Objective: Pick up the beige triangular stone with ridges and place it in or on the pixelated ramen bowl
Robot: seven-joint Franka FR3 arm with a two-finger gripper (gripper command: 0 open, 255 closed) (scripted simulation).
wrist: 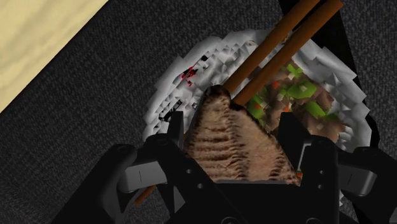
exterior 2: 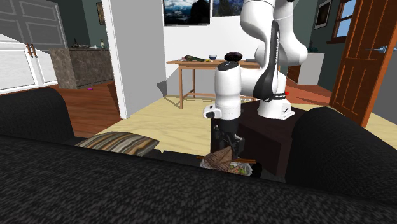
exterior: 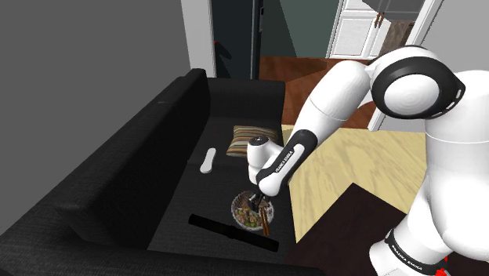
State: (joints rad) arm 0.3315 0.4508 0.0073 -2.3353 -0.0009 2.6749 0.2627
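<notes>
Jaws clamped on ridged brown stone (wrist: 234, 143), pressing its 2 slanted sides. Stone hangs just above ramen bowl (wrist: 167, 102) on sofa (exterior: 149, 165). Probably stiff, not heavy; ridges help grip. Chopsticks (wrist: 280, 38) close.

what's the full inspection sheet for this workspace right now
surface: black sofa seat, dark fabric
job's things: ridged beige-brown triangular stone clasped between the fingers, over the pixelated ramen bowl; chopsticks lie across the bowl
clutter: striped cushion, white oblong object, long black bar on the seat
grippers: gripper shut on the triangular stone
cables: nothing seen
surroundings: light wood floor, wooden table, brown door
</notes>
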